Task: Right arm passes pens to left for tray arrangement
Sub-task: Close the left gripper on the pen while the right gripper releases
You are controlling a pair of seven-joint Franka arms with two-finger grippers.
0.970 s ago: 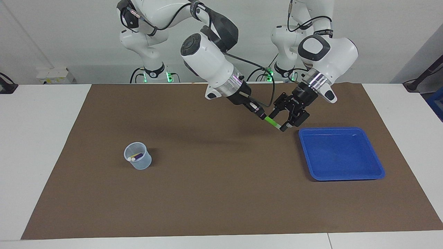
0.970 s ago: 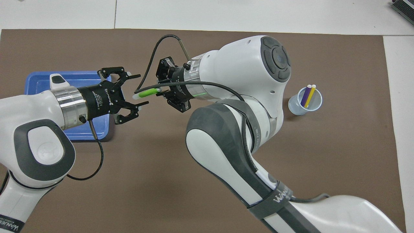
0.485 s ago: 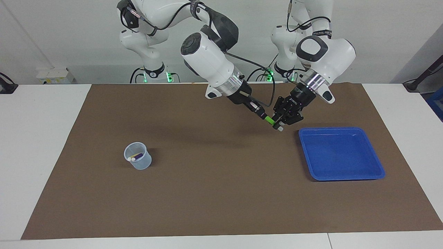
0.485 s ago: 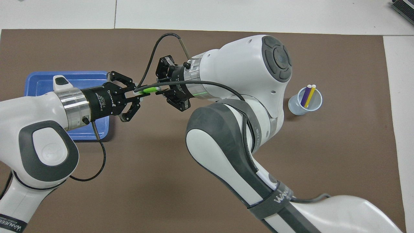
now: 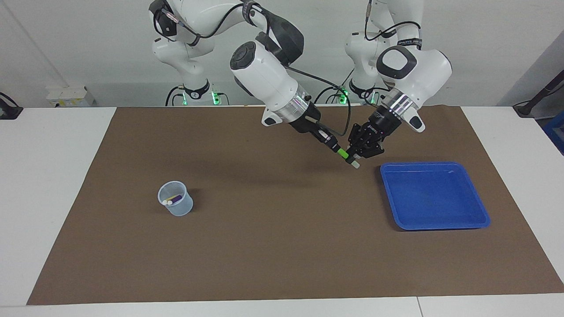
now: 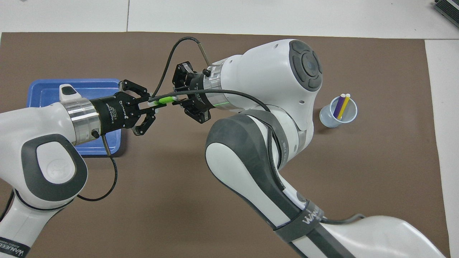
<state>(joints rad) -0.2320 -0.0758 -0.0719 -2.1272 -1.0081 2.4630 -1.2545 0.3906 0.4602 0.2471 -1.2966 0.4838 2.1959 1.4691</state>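
The green pen (image 5: 343, 153) (image 6: 164, 100) hangs in the air over the brown mat, held at both ends. My right gripper (image 5: 333, 147) (image 6: 176, 101) is shut on one end of it. My left gripper (image 5: 354, 158) (image 6: 152, 105) is shut on the other part, with the pen's pale tip (image 5: 355, 164) poking out below it. Both hands are up beside the blue tray (image 5: 434, 195) (image 6: 43, 93), which lies toward the left arm's end. The purple pen (image 6: 337, 106) and the yellow pen (image 6: 344, 104) stand in a pale cup (image 5: 176, 198) (image 6: 338, 111) toward the right arm's end.
A brown mat (image 5: 282, 246) covers most of the white table. The right arm's black cable (image 6: 172, 57) loops above the two hands. Bare mat lies between the cup and the tray.
My left gripper moved in onto the green pen and went from open to shut on it. The right gripper kept its hold and barely moved.
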